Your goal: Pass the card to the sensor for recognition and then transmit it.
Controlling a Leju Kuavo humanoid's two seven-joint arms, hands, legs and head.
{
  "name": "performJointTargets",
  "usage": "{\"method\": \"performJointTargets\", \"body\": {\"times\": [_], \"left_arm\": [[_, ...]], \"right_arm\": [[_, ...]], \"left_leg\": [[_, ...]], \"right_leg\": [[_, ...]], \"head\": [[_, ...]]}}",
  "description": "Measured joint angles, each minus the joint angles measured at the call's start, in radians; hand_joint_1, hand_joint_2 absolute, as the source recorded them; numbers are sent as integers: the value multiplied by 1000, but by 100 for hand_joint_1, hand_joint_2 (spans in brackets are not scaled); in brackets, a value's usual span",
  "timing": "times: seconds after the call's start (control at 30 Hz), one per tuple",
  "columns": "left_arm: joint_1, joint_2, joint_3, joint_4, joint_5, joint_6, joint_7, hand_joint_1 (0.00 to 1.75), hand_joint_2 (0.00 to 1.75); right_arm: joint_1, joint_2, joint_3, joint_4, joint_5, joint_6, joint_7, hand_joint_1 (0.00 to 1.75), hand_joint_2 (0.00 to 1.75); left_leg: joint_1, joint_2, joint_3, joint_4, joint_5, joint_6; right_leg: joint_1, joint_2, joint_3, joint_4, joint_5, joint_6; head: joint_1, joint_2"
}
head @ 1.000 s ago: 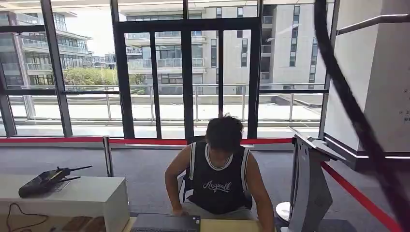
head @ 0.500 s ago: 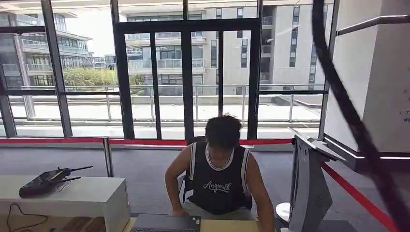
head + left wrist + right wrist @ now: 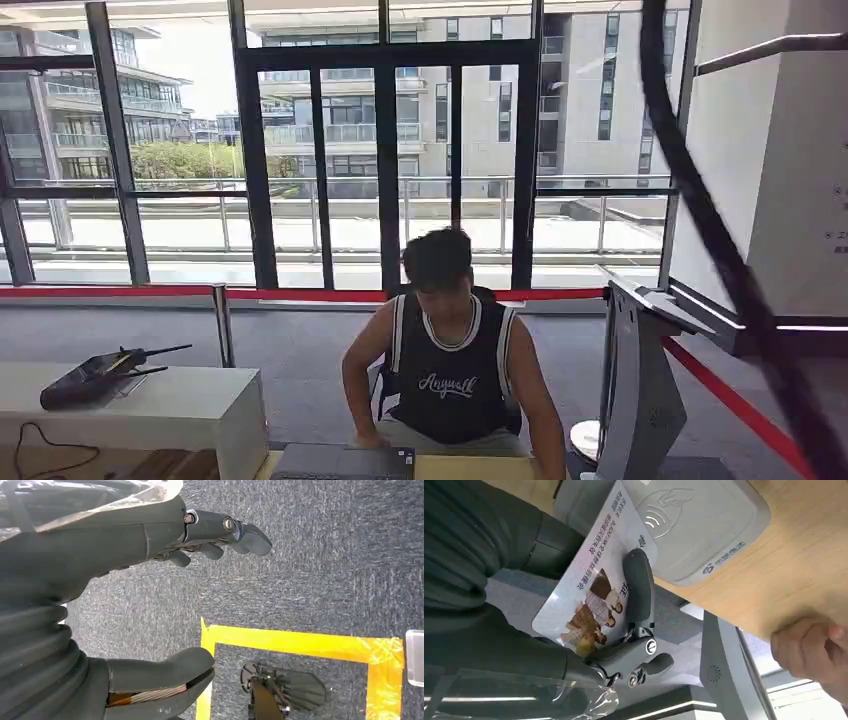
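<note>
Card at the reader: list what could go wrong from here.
1. The right hand holds the card with a finger laid across its face; only one end overlaps the grey sensor, so the read may fail.
2. The hold looks light, so the card could slip during the handover.
3. A person's hand rests on the wooden table nearby, so a quick swing might bump it.

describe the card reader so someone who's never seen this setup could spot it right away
Find the light wooden desk in the right wrist view. On it sits the card reader, a pale grey rounded box printed with a hand-and-waves symbol. The right hand holds the picture card at its edge; unlike the card, the reader is plain and boxy.
</note>
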Motion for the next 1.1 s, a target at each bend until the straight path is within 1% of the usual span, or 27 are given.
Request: {"method": "performJointTargets", "body": {"times": [0.17, 0.3, 0.4, 0.53, 0.67, 0.83, 0.93, 1.1], "left_arm": [[1, 0, -8, 0, 15, -3, -2, 0, 175], [1, 0, -14, 0, 26, -5, -2, 0, 175], [1, 0, -26, 0, 31, -5, -2, 0, 175], [1, 0, -38, 0, 34, -8, -2, 0, 175], [1, 0, -55, 0, 31, -11, 0, 0, 175], [0, 0, -69, 0, 25, -14, 6, 0, 175], [-2, 0, -82, 0, 15, -18, 6, 0, 175], [-11, 0, -106, 0, -7, -28, 5, 0, 175]], "right_arm": [[-6, 2, -2, -32, -29, -27, 6, 175, 175], [-18, -9, -5, -103, -2, -65, 46, 175, 175], [-31, -20, -8, -166, 24, -65, 74, 175, 175], [-49, -33, -14, -238, 47, -62, 87, 175, 175], [-77, -41, -18, -288, 72, -42, 89, 175, 175], [-104, -37, -14, -307, 132, 24, 83, 175, 175], [-127, -21, -4, -302, 188, 67, 84, 175, 175], [-177, 5, 16, -268, 241, 103, 99, 175, 175]], "left_leg": [[0, 0, -1, 0, 0, 0], [0, 0, -1, 0, 0, 0], [0, 0, -1, 0, 0, 0], [0, 0, -2, 0, 0, 0], [0, 0, -2, 0, 0, 0], [0, 0, -2, 0, 0, 0], [0, 0, -3, 0, 0, 0], [0, 0, -3, 0, 0, 0]], "right_leg": [[0, 0, -1, 0, 0, 0], [0, 0, -1, 0, 0, 0], [0, 0, -2, 0, 0, 0], [0, 0, -2, 0, 0, 0], [0, 0, -2, 0, 0, 0], [0, 0, -2, 0, 0, 0], [0, 0, -2, 1, 0, 0], [0, 0, -2, 1, 0, 0]], "head": [[0, 0], [0, 0], [0, 0], [-1, 0], [0, 0], [0, 0], [0, 0], [-1, 0]]}}
